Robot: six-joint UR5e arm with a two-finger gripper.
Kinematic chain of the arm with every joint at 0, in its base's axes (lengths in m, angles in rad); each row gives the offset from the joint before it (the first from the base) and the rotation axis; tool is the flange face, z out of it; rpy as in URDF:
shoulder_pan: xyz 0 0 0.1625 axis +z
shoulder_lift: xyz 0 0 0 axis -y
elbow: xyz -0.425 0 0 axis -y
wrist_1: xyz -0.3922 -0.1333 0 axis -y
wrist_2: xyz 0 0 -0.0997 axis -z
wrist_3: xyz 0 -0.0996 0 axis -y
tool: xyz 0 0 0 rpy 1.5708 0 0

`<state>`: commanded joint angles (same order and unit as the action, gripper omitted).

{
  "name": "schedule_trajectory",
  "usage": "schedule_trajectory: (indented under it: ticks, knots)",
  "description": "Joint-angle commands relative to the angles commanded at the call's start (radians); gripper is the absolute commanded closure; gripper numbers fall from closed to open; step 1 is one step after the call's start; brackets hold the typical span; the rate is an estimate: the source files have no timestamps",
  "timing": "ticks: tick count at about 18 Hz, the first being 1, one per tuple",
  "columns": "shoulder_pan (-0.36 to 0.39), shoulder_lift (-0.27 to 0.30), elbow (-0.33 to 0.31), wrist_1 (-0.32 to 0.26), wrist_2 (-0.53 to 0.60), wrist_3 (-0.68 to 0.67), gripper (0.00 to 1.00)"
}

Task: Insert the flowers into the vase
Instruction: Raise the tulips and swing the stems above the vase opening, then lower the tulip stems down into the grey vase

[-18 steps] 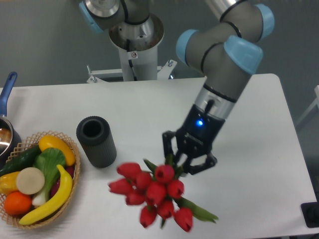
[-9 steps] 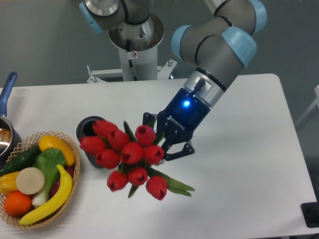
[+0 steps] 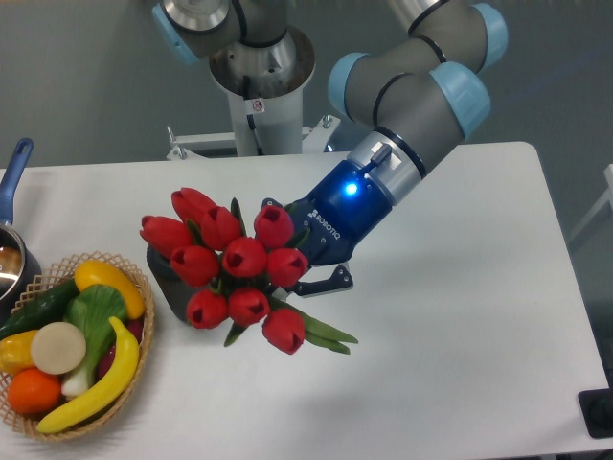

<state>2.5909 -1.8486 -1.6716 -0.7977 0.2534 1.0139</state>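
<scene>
**Tulips over the vase, stems in the grip**

The flowers [image 3: 233, 267] hang in the air, red heads fanned wide across the vase [image 3: 165, 285], hiding its mouth (only a dark sliver of wall shows at lower left). The gripper [image 3: 305, 273] pinches the green stems, jaws pressed onto the bunch from the right. Just left sits the wicker basket [image 3: 133, 336] of fruit and vegetables, close to the vase. Further left, at the table's edge, the blue-handled pot [image 3: 13, 174]. The white table [image 3: 460, 316] stretches bare to the right.
</scene>
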Motion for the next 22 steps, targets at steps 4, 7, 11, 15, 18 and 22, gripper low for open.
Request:
schedule_trajectory:
  ticks: [4, 7, 11, 15, 18, 22]
  knots:
    - [0.015, 0.101, -0.178, 0.052, -0.146, 0.060, 1.00]
    - [0.028, 0.153, -0.288, 0.052, -0.190, 0.158, 1.00]
    - [0.020, 0.180, -0.355, 0.052, -0.213, 0.202, 0.99]
    - [0.012, 0.187, -0.364, 0.052, -0.233, 0.224, 0.97]
    - [0.011, 0.195, -0.413, 0.052, -0.235, 0.290, 0.97]
    - [-0.003, 0.195, -0.454, 0.052, -0.237, 0.342, 0.96]
